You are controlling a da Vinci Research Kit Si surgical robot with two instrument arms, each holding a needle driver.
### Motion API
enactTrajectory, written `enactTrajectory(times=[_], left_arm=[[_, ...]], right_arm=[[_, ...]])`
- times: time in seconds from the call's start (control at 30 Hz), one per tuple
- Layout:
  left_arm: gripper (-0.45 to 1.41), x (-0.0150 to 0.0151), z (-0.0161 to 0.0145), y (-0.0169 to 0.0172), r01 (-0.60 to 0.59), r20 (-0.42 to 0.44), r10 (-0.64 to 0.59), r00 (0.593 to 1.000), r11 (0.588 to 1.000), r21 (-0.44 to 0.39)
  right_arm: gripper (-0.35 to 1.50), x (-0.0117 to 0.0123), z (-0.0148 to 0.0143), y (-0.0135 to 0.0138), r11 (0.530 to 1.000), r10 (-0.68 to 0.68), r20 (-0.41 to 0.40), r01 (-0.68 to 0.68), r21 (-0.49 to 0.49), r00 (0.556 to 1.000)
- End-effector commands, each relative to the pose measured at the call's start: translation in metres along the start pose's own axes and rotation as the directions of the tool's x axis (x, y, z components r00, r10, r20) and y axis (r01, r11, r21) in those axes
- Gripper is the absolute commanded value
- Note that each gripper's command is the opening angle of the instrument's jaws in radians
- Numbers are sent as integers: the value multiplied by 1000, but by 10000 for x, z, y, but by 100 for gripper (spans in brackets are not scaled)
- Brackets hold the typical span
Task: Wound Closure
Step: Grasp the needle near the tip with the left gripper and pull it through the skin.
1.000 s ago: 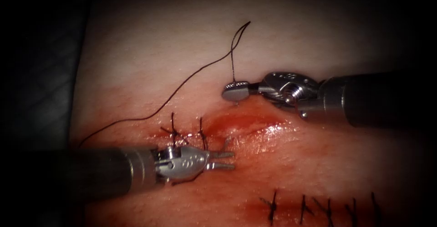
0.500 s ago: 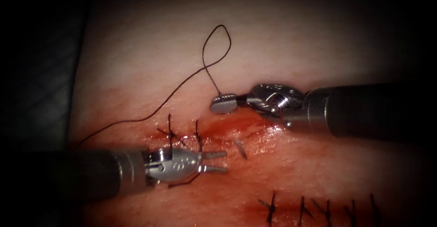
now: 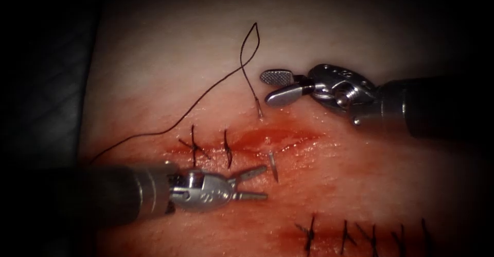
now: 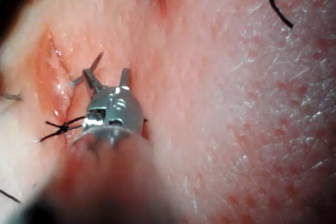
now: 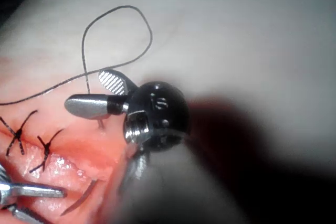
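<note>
The needle (image 3: 272,166) was a thin, pale steel curve buried in the tissue (image 3: 360,185): in the endoscope view its pointed end stood out of the near edge of the cut (image 3: 278,138), and its swaged tail (image 3: 259,112) showed on the far edge, so its long axis ran across the cut, from the far side toward the camera, with the tip slanting slightly to the right. The dark thread (image 3: 206,100) left the tail, rose into a narrow loop over the pale tissue and then trailed away to the left in a long slack curve. The right tool (image 3: 272,88) hovered just right of the tail with its jaws parted and nothing between them, one serrated pad facing up. The left tool (image 3: 260,183) lay low on the left, its two thin jaws spread wide and empty, the upper one reaching close to the needle tip without visibly touching it. Two dark stitches (image 3: 194,146) crossed the cut to the left of the needle, and a second row of stitches (image 3: 355,234) ran along the lower edge. Red fluid (image 3: 288,141) glistened in and around the cut. No writing on either tool could be read.
</note>
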Motion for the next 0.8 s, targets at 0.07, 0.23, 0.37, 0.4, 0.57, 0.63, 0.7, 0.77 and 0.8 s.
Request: enactTrajectory(times=[0.07,0.23,0.37,0.4,0.57,0.63,0.7,0.77,0.8], left_arm=[[22,-4,11,-1,-24,0,24,1000,1000,2],[20,-10,27,-12,-48,4,48,999,999,8],[20,-20,36,-20,-58,7,58,998,998,12],[20,-22,37,-21,-64,7,64,998,998,13],[17,-36,39,-23,-104,20,104,994,994,23],[17,-37,41,-23,-121,23,120,992,992,44],[14,-36,44,-22,-159,21,158,987,983,86],[2,-35,46,-21,-181,26,180,983,978,100],[-8,-34,46,-21,-187,31,185,982,977,104]], right_arm=[[128,-3,-3,11,1000,-11,-14,11,-17,1000],[125,-7,-10,16,999,-32,-20,31,-41,999],[120,-17,-14,20,998,-45,-21,44,-54,999],[120,-18,-15,21,998,-46,-21,45,-54,999],[120,-17,-17,24,996,-50,-34,47,-78,998],[118,-17,-18,25,996,-50,-37,47,-79,998],[118,-16,-18,26,996,-50,-46,46,-78,998],[116,-16,-19,26,996,-50,-54,46,-75,997],[116,-16,-20,26,996,-50,-53,46,-74,997]])
